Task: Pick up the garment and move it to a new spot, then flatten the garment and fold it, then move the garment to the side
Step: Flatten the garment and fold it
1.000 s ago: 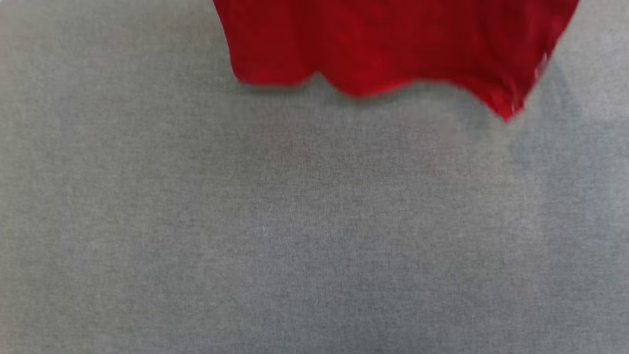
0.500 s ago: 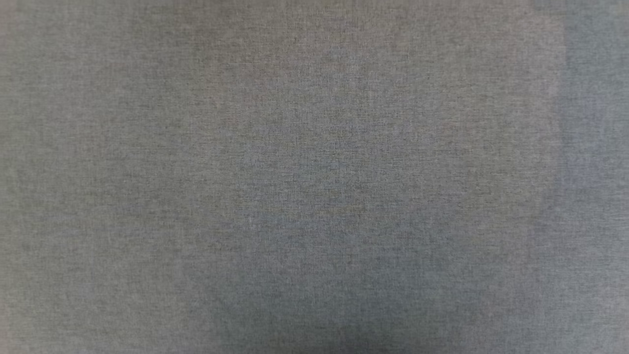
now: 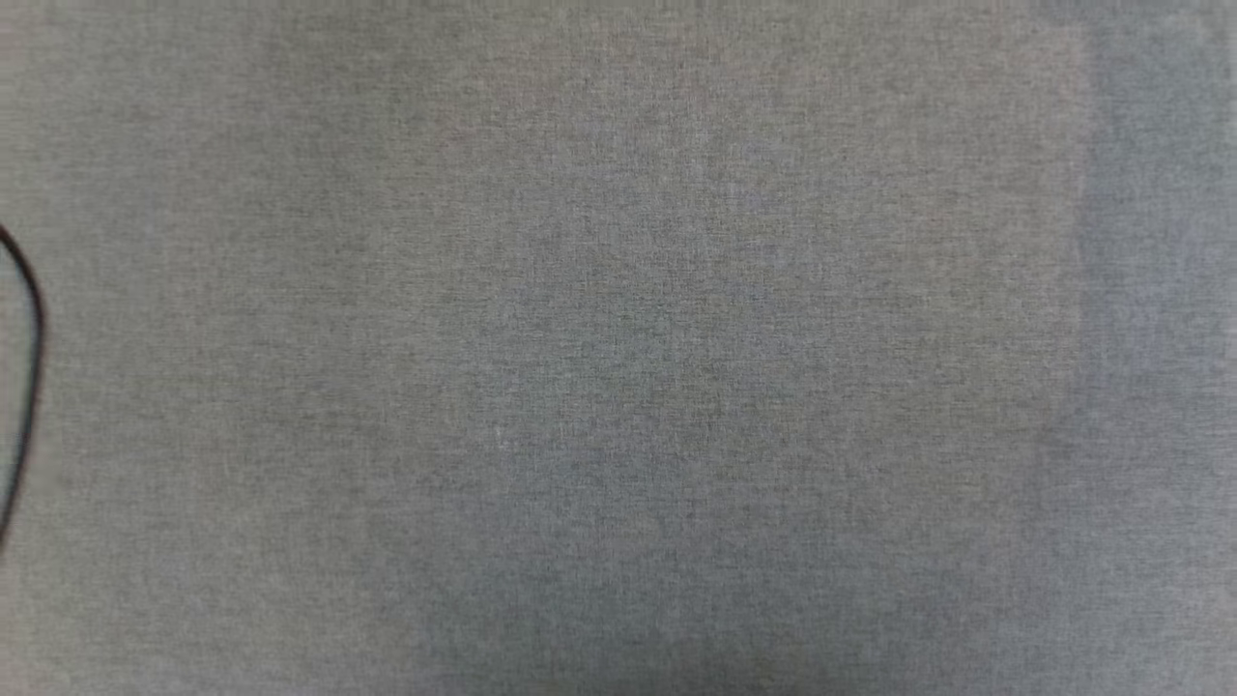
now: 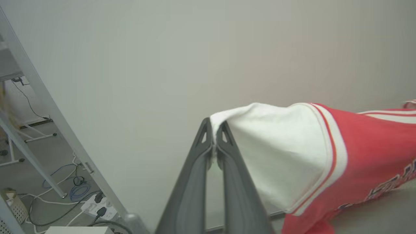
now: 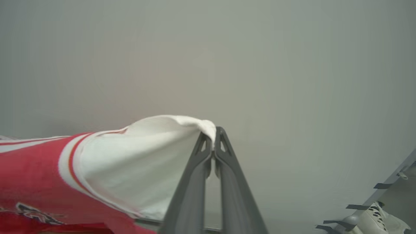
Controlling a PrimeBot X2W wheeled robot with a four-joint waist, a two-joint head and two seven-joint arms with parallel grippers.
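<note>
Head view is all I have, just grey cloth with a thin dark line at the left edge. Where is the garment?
Observer: The garment is lifted; the left wrist view shows the left gripper shut on the tip of one white sleeve.
Operator: And the other arm?
Observer: The right gripper is shut on the other white sleeve, in its own wrist view.
Operator: Which side faces the cameras?
Observer: The front: black white-outlined lettering shows on the red chest.
</note>
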